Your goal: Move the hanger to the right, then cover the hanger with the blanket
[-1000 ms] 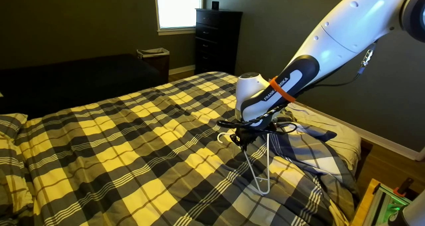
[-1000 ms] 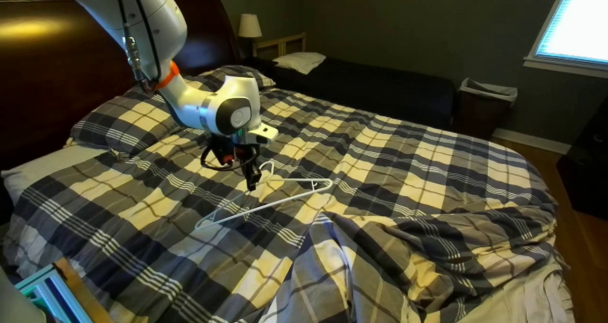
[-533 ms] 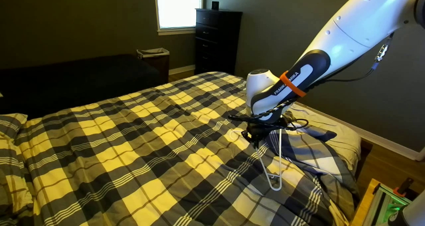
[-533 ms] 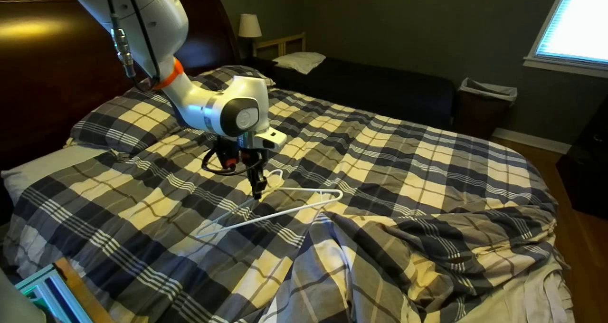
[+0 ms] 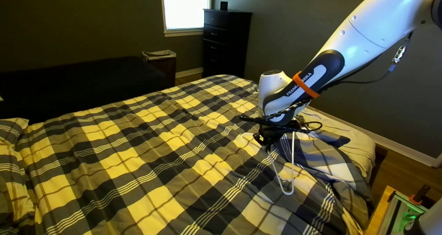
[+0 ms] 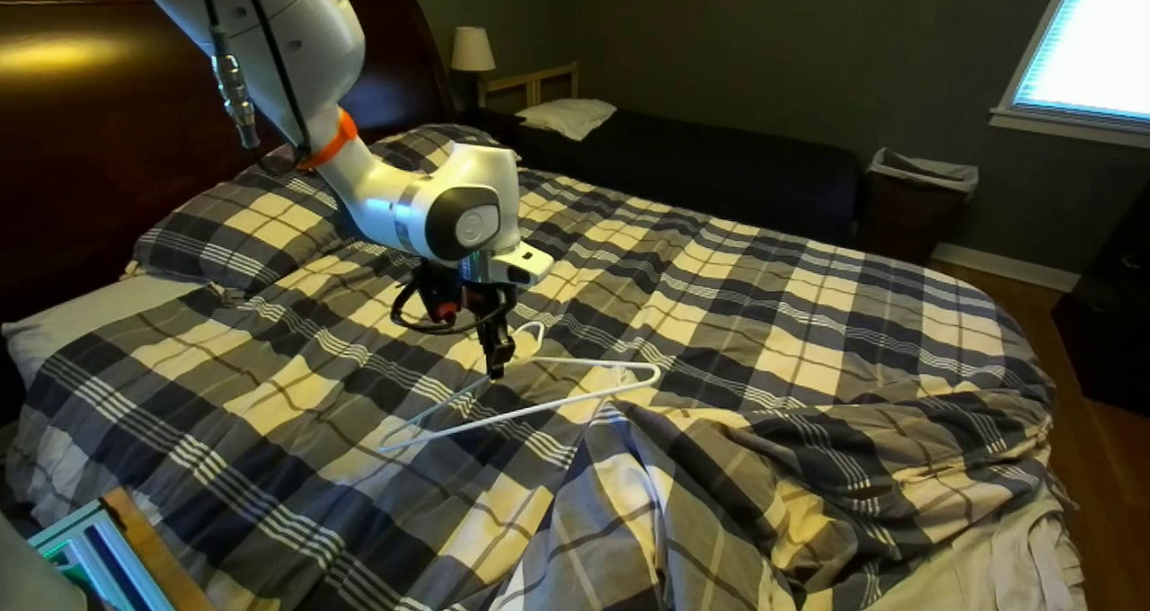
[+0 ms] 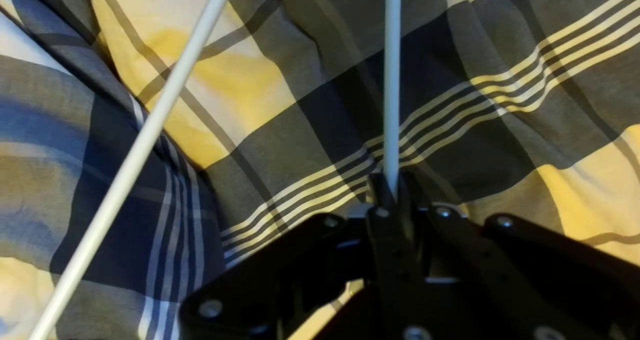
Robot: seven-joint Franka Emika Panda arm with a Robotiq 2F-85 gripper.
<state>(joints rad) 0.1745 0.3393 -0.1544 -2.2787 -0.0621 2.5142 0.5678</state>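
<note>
The thin white hanger [image 5: 293, 159] shows in both exterior views over the plaid blanket [image 5: 121, 162]. My gripper [image 6: 497, 368] is shut on one sloping arm of the hanger [image 6: 539, 406], close to its hook. In the wrist view that rod [image 7: 392, 80] runs up out of the gripper [image 7: 391, 185], and the long bottom bar slants past on the left. The hanger lies nearly flat, with its hook beyond the gripper. Whether it touches the cloth or hangs just above it, I cannot tell. The blanket [image 6: 764, 323] is spread over the bed.
Bunched folds [image 6: 629, 485] of the blanket rise beside the hanger, and bare sheet [image 6: 979, 566] shows past them. Pillows [image 6: 260, 225] lie by the headboard [image 6: 108, 99]. A wood-edged mount [image 5: 380, 207] stands at the bedside. A dresser [image 5: 226, 41] and a bin [image 5: 160, 64] are farther off.
In both exterior views the arm and the gripped hanger have shifted to the right, mostly in the first half second and only slightly since. The blanket looks unchanged.
</note>
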